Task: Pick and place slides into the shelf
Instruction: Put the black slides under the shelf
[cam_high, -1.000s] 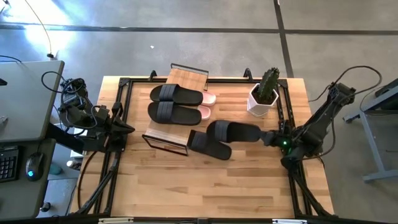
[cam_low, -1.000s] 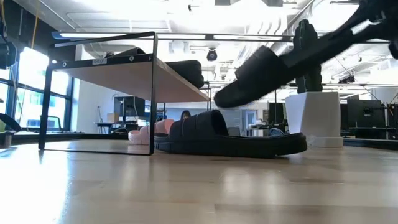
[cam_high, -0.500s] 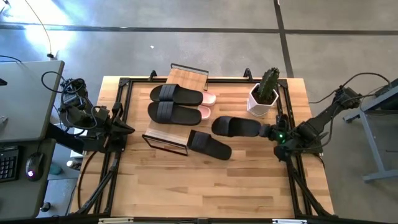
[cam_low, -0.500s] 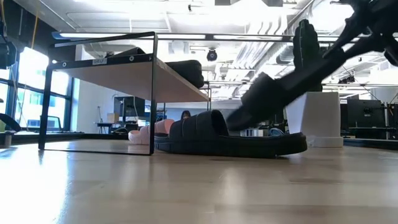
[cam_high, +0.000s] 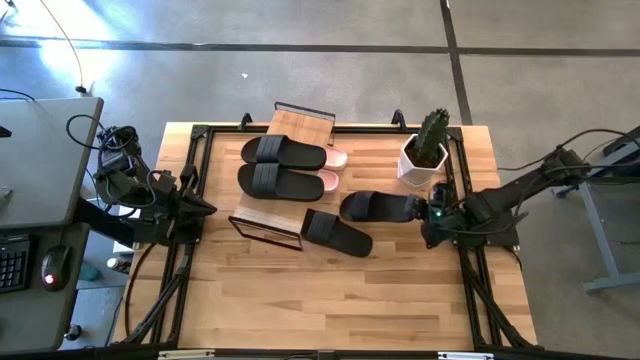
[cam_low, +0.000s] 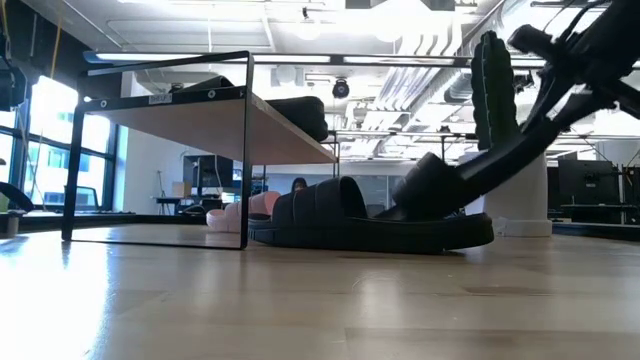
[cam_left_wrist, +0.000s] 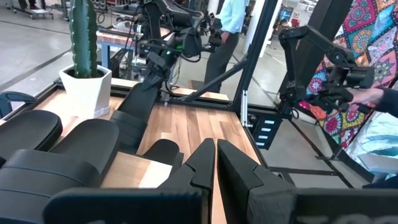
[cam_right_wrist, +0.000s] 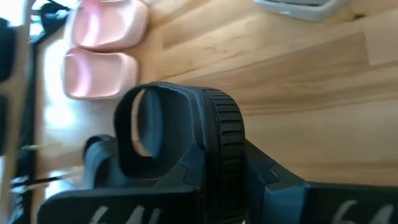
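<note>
While tilted, black slide (cam_high: 378, 206) shows ribbed strap.

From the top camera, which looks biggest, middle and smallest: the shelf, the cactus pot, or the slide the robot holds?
1. Shelf
2. Held slide, in the right gripper
3. Cactus pot, close to the slide, so unsure

We noted the right gripper (cam_high: 428, 211) clamped on a black slide's heel (cam_high: 378, 206), near the cactus pot (cam_high: 419, 162); the left gripper (cam_high: 205, 208) sat at the table edge (cam_high: 180, 290), closed.
</note>
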